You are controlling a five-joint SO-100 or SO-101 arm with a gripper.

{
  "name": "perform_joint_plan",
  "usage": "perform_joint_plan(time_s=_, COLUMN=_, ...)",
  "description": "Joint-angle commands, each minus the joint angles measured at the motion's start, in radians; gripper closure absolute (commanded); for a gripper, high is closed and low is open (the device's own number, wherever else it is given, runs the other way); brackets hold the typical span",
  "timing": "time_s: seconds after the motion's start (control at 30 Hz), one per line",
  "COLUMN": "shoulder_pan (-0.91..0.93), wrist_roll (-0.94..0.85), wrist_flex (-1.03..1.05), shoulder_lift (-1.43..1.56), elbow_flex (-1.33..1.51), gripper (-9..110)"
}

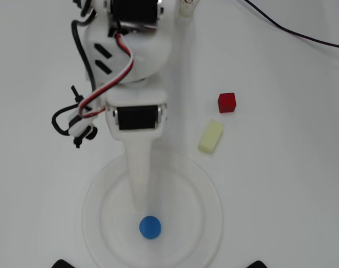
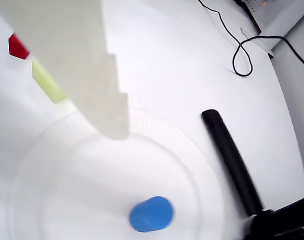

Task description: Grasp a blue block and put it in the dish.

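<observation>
The blue block (image 1: 150,227) (image 2: 151,214) is a small round puck lying free on the floor of the dish (image 1: 208,223) (image 2: 52,165), a large white plate. My white gripper (image 1: 141,207) (image 2: 117,131) reaches over the dish from the far side. Its tip hangs just short of the block and holds nothing. Only one white finger (image 2: 92,75) shows in the wrist view, and the overhead view shows a single tapered shape, so the jaw gap is hidden.
A red cube (image 1: 227,102) (image 2: 17,46) and a pale yellow block (image 1: 211,137) (image 2: 48,82) lie outside the dish, right of the arm in the overhead view. A black stand leg (image 2: 231,157) lies beside the dish. Black cables (image 1: 303,34) (image 2: 242,55) run at the far edge.
</observation>
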Motion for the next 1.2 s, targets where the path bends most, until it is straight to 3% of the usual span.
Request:
perform_joint_plan(time_s=0.0, shoulder_pan=0.012, wrist_roll=0.023, wrist_flex=0.117, shoulder_lift=0.043, elbow_flex=-0.095, gripper=62)
perform_joint_plan(time_s=0.1, shoulder_pan=0.04, wrist_roll=0.034, wrist_flex=0.123, shoulder_lift=0.084, elbow_flex=-0.046, gripper=63)
perform_joint_plan(time_s=0.33, shoulder_pan=0.038, wrist_roll=0.025, wrist_flex=0.117, shoulder_lift=0.479, elbow_flex=0.548, gripper=65)
perform_joint_plan(time_s=0.57, shoulder_pan=0.015, wrist_roll=0.028, wrist_flex=0.083, shoulder_lift=0.749, elbow_flex=0.956, gripper=66)
perform_joint_plan(time_s=0.8, shoulder_pan=-0.034, wrist_roll=-0.037, wrist_flex=-0.249, shoulder_lift=1.246, elbow_flex=1.677, gripper=64)
perform_joint_plan(time_s=1.17, shoulder_pan=-0.098, wrist_roll=-0.055, wrist_flex=-0.6, shoulder_lift=1.809, elbow_flex=2.419, gripper=65)
